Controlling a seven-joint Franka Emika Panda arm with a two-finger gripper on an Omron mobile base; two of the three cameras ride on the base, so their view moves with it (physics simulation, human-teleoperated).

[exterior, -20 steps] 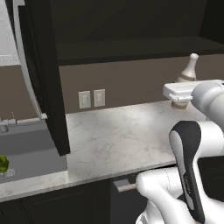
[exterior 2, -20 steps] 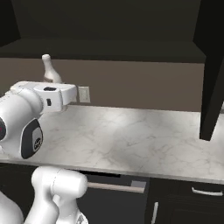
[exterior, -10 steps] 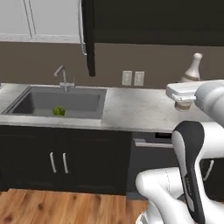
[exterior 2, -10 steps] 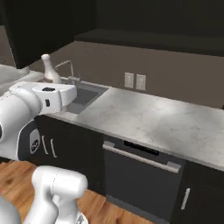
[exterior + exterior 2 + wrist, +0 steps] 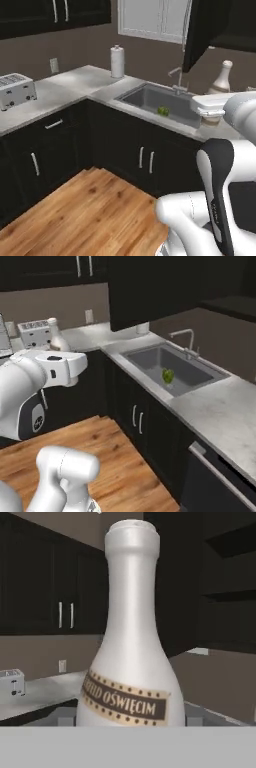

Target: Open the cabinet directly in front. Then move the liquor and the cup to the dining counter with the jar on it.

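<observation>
**Left base view.** White arm rising from the lower right of the frame, its hand at the right edge. The liquor, a pale beige bottle with a narrow neck, stands upright just above the hand at right of centre, its lower body hidden behind the white hand. The gripper sits under the bottle; the fingertips themselves are not clearly visible here. An open near-black cabinet door hangs at upper right. A sink is set in the marble worktop at centre, with a small green item in its basin and a faucet behind it. A paper towel roll stands upper centre; a toaster sits at the left edge. Wooden floor fills the lower left.

**Right base view.** Arm at left. The liquor's neck and shoulder show at upper left, just above the white hand. Toaster behind it, further left. Sink at centre right, green item inside the basin. Dark door panel at upper centre. Dark base cabinets run below the worktop.

**Hand view.** The liquor fills the centre of the frame, upright, its brown lettered label at lower centre. The bottle stands between the fingers, held in a wide grip. Dark wall cabinets with silver handles at left; open dark shelves at right.
</observation>
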